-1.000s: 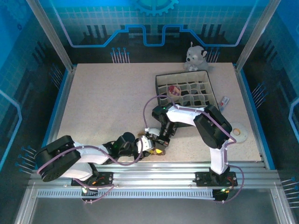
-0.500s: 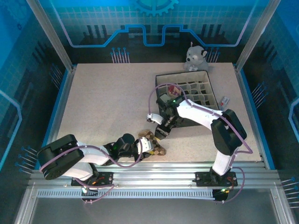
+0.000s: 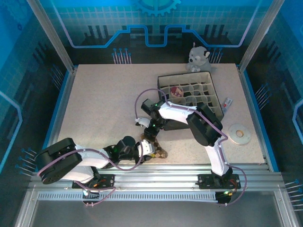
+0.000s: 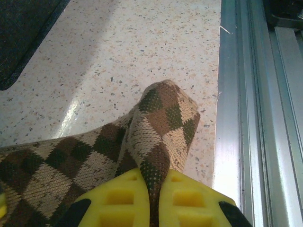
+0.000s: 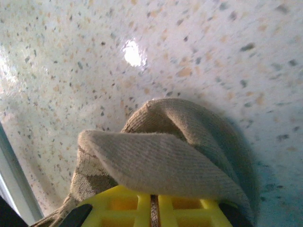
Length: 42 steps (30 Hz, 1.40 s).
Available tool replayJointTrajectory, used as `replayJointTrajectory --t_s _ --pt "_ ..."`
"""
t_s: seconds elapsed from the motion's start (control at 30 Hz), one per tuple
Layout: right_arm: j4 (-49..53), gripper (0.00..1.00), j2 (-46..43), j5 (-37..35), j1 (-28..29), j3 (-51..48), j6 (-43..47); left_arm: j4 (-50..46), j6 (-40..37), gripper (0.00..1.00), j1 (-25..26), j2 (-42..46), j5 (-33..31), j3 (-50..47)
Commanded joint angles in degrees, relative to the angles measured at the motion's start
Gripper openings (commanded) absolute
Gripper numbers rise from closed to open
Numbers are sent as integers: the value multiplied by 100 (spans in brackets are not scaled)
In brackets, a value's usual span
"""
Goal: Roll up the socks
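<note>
Gripping argyle sock (image 4: 156, 118) | right fingers (image 5: 123, 208) moved left | left fingers (image 4: 118, 203) unchanged

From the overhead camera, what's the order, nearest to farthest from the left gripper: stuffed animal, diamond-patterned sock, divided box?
1. argyle sock, pinched in the left gripper, near edge.
2. divided box, farther back, to the right.
3. grey plush toy, far edge behind the box.
</note>
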State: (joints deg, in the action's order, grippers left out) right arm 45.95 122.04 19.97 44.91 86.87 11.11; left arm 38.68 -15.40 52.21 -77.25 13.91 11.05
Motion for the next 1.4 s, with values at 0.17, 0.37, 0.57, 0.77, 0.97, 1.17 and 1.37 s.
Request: replayJointTrajectory --t_s 0.17,0.37,0.57,0.77,0.97,1.17,1.37 --pt "-210 10 373 -822 -377 -225 -482 -1038 522 0 53 565 -32 -62" --pt "-240 9 380 -1136 -517 -275 -555 -1559 1268 0 -9 957 -590 142" --pt "-727 11 -174 -940 -544 -643 -520 -2005 1852 0 -746 262 434 634" --pt "-993 15 -896 -886 -527 -811 -484 -2106 2214 0 -1069 -517 993 1050" --pt "-1351 23 -1839 -743 -530 -1138 -459 -2447 2365 0 -1183 -968 1196 1432" --pt "-1662 27 -2779 -480 -531 -1641 -432 -2541 2514 0 -1344 -1236 1287 1549" --pt "-2397 27 -4121 -1056 -503 -2917 -202 -2591 2912 0 -1574 -1459 1266 1543"
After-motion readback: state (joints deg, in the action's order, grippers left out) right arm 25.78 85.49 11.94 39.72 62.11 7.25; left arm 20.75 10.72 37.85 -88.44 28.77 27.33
